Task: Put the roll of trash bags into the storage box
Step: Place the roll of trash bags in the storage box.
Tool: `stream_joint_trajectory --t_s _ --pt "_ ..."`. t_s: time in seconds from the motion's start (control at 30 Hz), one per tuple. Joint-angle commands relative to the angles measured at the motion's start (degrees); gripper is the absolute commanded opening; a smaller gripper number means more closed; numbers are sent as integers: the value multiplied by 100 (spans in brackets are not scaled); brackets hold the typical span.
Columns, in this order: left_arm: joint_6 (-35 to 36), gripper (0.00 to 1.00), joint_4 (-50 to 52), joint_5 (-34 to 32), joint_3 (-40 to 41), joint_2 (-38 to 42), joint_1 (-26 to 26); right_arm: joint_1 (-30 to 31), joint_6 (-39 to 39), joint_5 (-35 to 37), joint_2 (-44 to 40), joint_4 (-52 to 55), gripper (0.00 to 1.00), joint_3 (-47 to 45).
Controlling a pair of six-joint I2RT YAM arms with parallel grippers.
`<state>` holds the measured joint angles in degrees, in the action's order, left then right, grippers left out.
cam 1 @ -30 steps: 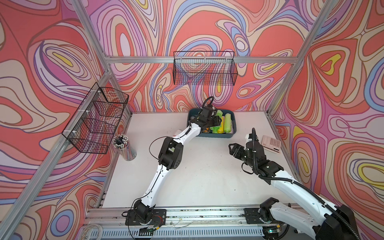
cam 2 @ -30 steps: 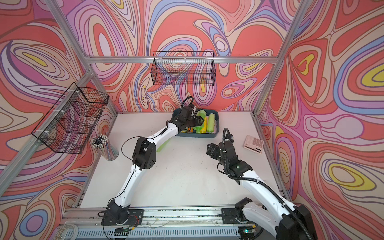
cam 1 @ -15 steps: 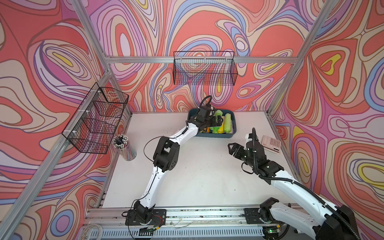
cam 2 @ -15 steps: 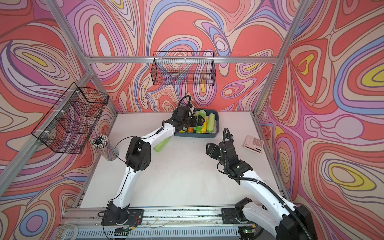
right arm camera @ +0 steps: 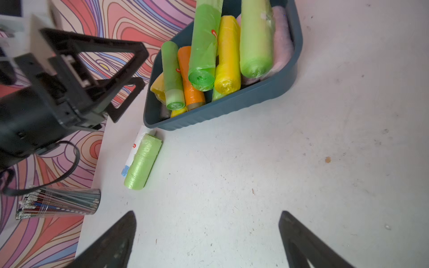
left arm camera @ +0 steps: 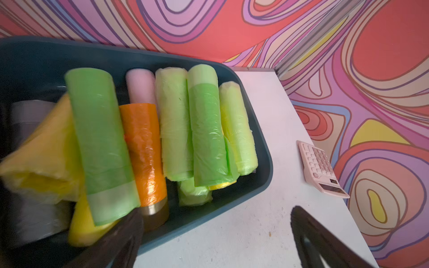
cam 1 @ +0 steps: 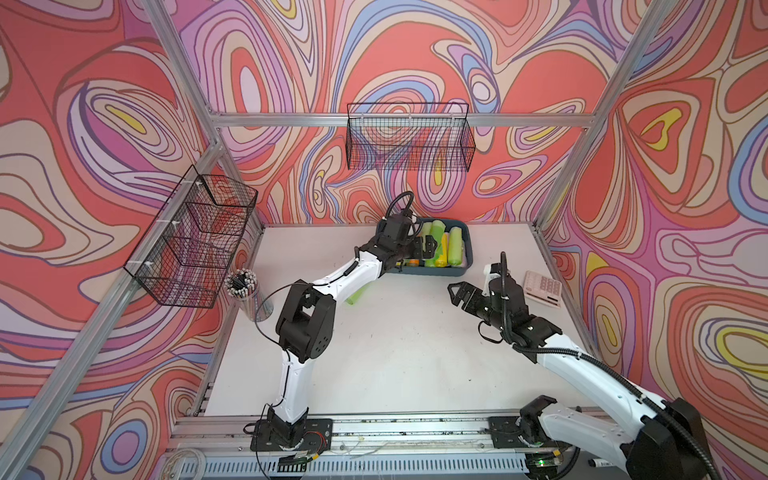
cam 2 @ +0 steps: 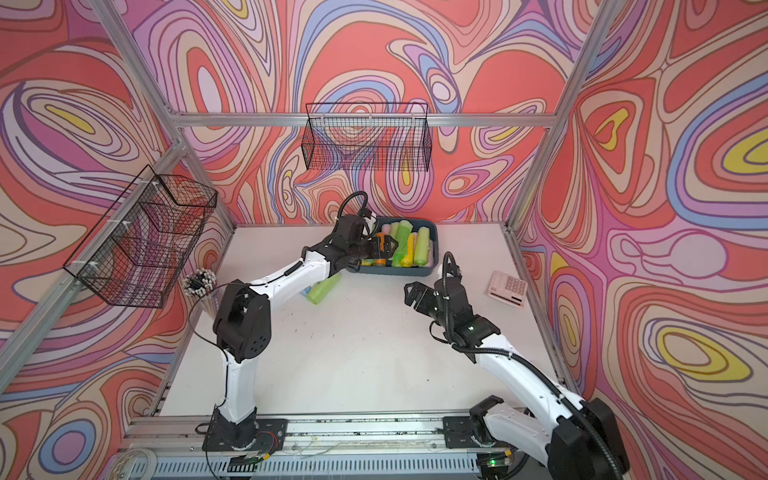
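Near the pencil cup (cam 1: 245,291), a pale green roll (right arm camera: 142,162) lies loose on the counter (right arm camera: 255,174), by a corner of the storage box (right arm camera: 232,106). The left fingers (left arm camera: 123,236) are spread wide over the box and grasp nothing; the roll of trash bags (left arm camera: 99,143) (green, a paler band at one end) lies inside, against a yellow roll (left arm camera: 46,157) and an orange roll (left arm camera: 144,150). The right fingers (right arm camera: 111,243) are also spread and empty, and a pink calculator (cam 1: 542,288) lies further right.

My left gripper (cam 1: 426,248) over the far storage box (cam 1: 440,272), jaws seemingly apart, rolls (cam 1: 455,247) inside, my right gripper (cam 1: 454,295) nearer, right of centre
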<state>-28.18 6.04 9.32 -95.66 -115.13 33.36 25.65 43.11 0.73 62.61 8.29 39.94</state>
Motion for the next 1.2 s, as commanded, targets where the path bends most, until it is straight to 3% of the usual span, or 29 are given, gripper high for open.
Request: stream_joint_trajectory --t_s 0.0,0.13,0.57,0.77,0.9,1.17 --pt "210 100 -247 -560 574 668 -48 28 -39 -106 314 -38 98 430" --pt "198 100 -99 -1001 1182 1281 -126 28 -158 -19 674 57 98 834" --pt "69 100 702 -2048 3330 3131 -194 30 -194 -703 2170 -143 97 2145" --pt "327 100 1567 -2490 3675 3859 -294 31 24 -862 2562 -525 97 2330" --pt "630 100 2083 -2451 3712 3896 -422 71 125 -1043 2812 -689 96 2542" --pt "579 89 2306 -1905 3634 3409 -700 72 78 -810 2875 -288 96 2829"
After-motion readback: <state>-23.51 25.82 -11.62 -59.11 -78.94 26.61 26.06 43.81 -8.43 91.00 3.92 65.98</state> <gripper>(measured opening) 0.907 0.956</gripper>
